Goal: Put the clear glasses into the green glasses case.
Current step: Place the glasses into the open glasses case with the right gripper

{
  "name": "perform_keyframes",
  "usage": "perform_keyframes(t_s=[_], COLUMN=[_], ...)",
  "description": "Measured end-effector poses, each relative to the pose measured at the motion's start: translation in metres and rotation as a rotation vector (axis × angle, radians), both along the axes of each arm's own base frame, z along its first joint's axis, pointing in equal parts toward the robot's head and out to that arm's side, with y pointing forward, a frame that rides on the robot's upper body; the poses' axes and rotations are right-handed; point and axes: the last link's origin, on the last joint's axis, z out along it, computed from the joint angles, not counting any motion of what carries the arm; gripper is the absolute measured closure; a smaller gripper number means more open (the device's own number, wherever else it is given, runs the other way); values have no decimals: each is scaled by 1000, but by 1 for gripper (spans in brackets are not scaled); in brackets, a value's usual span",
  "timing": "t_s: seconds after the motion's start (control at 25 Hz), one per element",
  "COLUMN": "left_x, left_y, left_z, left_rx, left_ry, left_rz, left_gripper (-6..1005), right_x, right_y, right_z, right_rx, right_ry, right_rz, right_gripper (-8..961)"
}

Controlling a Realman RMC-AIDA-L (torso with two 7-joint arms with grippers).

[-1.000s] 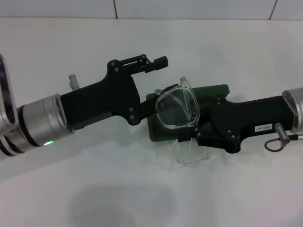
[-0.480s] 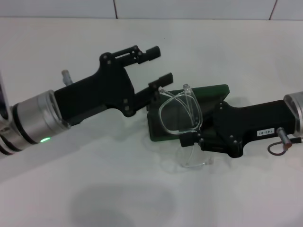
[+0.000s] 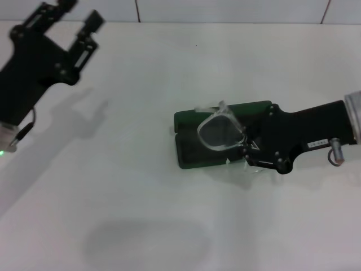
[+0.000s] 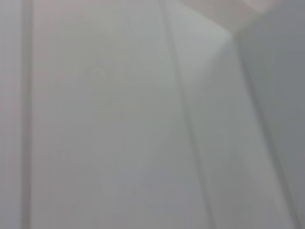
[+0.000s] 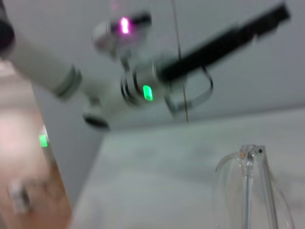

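The green glasses case (image 3: pixel 190 153) lies open on the white table, right of centre. The clear glasses (image 3: pixel 218 132) are held tilted above it, lens upward, one end sticking up over the case's far edge. My right gripper (image 3: pixel 246 150) comes in low from the right and is shut on the glasses' right end, over the case. The right wrist view shows the clear glasses (image 5: pixel 248 191) close up. Raised at the far left, away from the case, my left gripper (image 3: pixel 79 14) is open and holds nothing.
The white table (image 3: pixel 169 226) spreads all around the case, with a tiled wall along its far edge. The right wrist view shows my left arm (image 5: pixel 138 86) raised in the distance. The left wrist view shows only pale wall.
My left gripper has pulled away from the case, up and to the far left. My right gripper has lowered the glasses a little, still above the case.
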Motion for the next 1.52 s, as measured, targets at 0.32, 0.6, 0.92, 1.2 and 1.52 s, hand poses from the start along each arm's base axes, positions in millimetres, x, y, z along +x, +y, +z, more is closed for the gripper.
perform_keyframes(t_s=[0.32,0.6,0.92,1.2,1.52], left_x=[-17,-20,-19,-19,-19], left_y=[-12,-13,-8,-7,-7], left_z=[2,1,-2,-1,-2], left_rx=[14,8,-5,-6,-8], left_ry=[-28,-29,-11,-7,-6], left_rz=[74,90,98,97,97], left_gripper=[480,481,481,481,480], right_x=[-36,-48,-55,-65,-65], right_y=[12,13,15,11,20], right_z=[-31,-60,-67,-56,-54], right_rx=[129,202,263,263,368], right_ry=[-412,-588,-631,-638,-739], right_rz=[136,215,256,277,282], right_gripper=[837,836,836,836,837])
